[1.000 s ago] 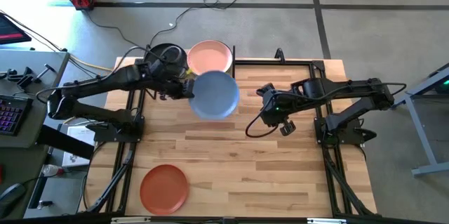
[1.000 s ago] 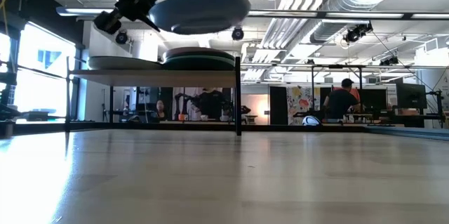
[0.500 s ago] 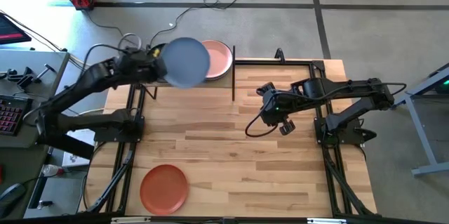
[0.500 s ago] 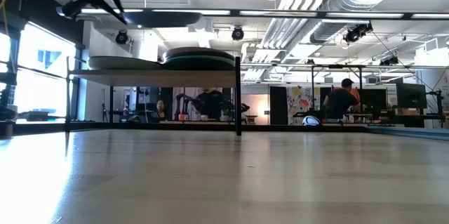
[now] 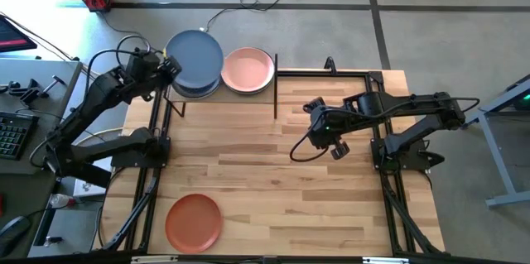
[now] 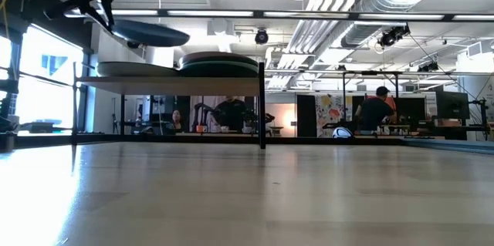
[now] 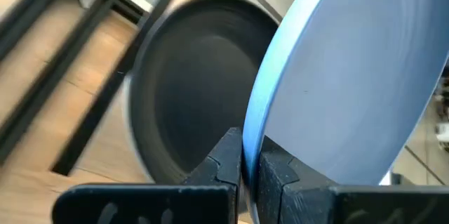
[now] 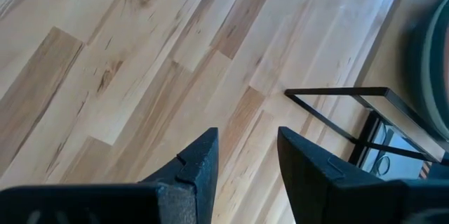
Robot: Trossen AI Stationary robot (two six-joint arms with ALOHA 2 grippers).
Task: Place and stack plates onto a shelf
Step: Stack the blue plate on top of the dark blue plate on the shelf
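Carried leftward since earlier, the blue plate (image 5: 195, 53) now hangs over the shelf's (image 6: 174, 84) left stack. Left gripper (image 7: 247, 170) pinches its rim. Right gripper (image 8: 247, 155) waits, fingers spread.

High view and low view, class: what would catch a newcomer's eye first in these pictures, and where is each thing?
First, the round matte blue plate, gripped at its rim by the left end effector and held in the air above the stack at the left end of the small light-wood shelf. Next, the round pink plate topping the stack beside it. Last, the lone round terracotta orange plate at the plank table's near left corner.
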